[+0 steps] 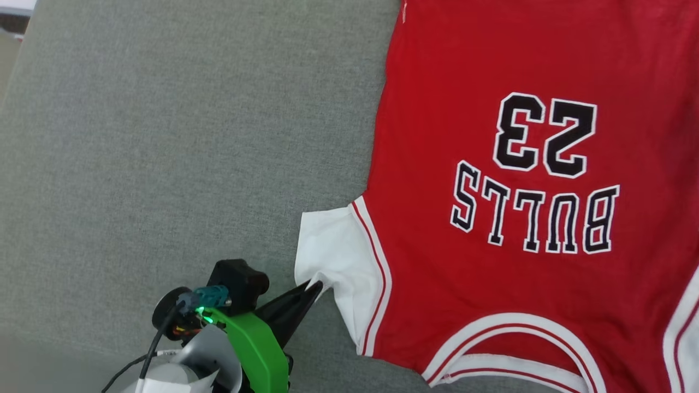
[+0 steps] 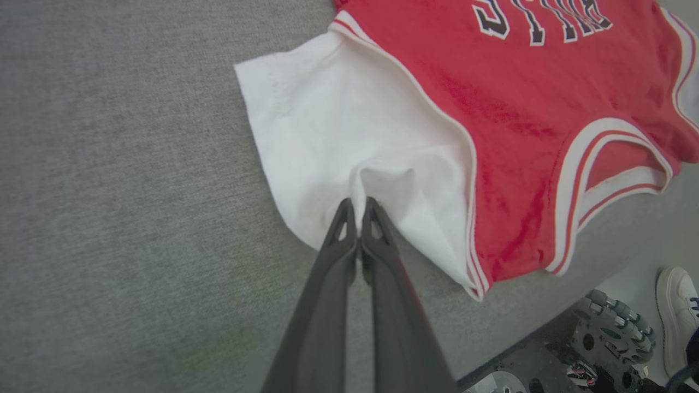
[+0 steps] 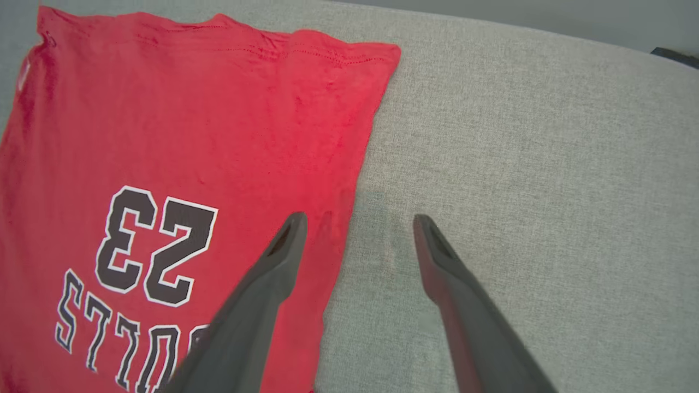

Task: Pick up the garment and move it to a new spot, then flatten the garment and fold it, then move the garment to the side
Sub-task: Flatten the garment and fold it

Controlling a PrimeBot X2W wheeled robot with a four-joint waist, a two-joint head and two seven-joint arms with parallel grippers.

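Pinching the shirt (image 1: 437, 82) by its white sleeve (image 2: 317, 125) with our left gripper (image 2: 357, 204) clamped tight, we hold our right gripper (image 3: 357, 224) spread wide, seemingly just above the shirt's red side edge, with the 23 (image 1: 543, 134) facing up on the grey surface (image 1: 164, 136).

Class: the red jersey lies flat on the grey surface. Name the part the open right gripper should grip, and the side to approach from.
Probably the straight side edge of the jersey, beside the open right gripper. Approach from the bare grey surface, sliding low: the cloth lies flat, so only its edge offers a lip to pinch.
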